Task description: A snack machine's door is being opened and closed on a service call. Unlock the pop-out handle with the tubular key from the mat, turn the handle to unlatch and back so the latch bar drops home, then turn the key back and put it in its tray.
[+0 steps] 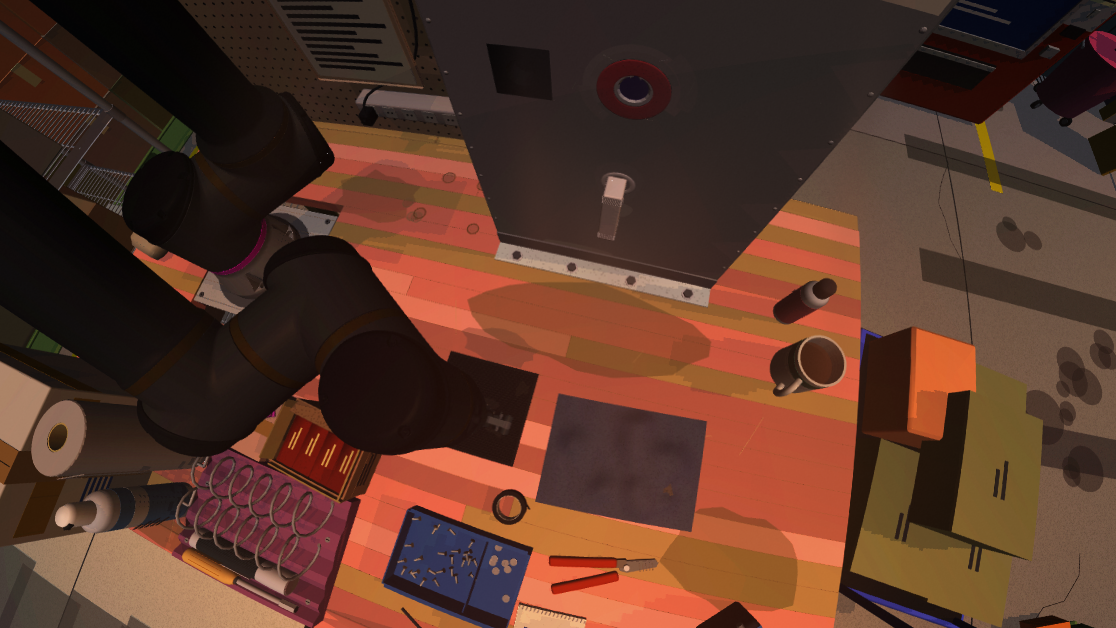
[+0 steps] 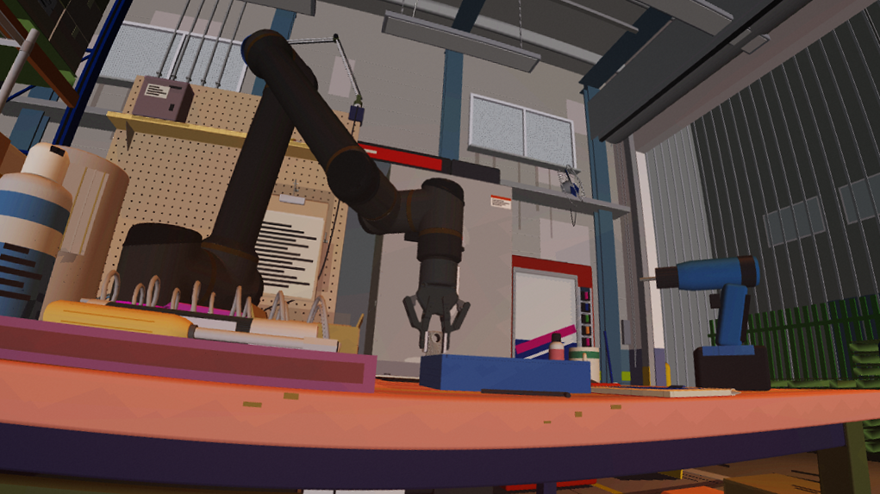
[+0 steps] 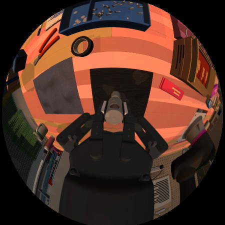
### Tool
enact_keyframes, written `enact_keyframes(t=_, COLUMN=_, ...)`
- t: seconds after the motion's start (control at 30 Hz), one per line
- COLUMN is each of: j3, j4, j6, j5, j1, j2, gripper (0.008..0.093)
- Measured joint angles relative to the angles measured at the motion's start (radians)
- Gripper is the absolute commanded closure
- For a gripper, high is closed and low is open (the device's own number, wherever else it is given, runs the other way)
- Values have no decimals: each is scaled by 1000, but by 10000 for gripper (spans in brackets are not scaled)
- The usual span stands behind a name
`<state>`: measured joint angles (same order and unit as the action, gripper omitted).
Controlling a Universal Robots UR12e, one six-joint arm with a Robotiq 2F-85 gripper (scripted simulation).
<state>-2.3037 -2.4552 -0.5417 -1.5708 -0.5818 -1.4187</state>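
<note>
On the left part of the orange bench lies a dark mat [image 1: 499, 414]. The pale tubular key [image 3: 114, 110] stands upright over the mat [image 3: 121, 92], held between the fingers of my gripper [image 3: 114, 112], which is closed on it. The key [image 2: 433, 339] points down from the gripper [image 2: 434, 328]. At the back of the bench stands the grey door panel [image 1: 663, 133]. It carries a red lock ring [image 1: 634, 89] and, below it, a pale pop-out handle [image 1: 613, 205]. A grey tray [image 1: 622, 461] lies flat to the right of the mat. My arm hides part of the mat from the side camera.
A blue parts bin [image 1: 456, 564] and a tape roll [image 1: 509, 506] lie just in front of the mat. A red box [image 1: 320, 457] sits on its left. Red pliers [image 1: 597, 572], a mug [image 1: 812, 365] and a small bottle [image 1: 804, 300] lie further right.
</note>
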Motion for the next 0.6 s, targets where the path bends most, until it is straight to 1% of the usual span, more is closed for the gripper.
enact_keyframes(t=0.13, j3=3, j4=10, j6=0, j5=1, j1=0, j2=-7, gripper=934)
enact_keyframes(t=0.27, j3=10, j4=35, j6=0, j5=1, j1=0, j2=-25, gripper=934)
enact_keyframes(t=0.6, j3=46, j4=141, j6=0, j5=0, j1=0, j2=-97, gripper=934)
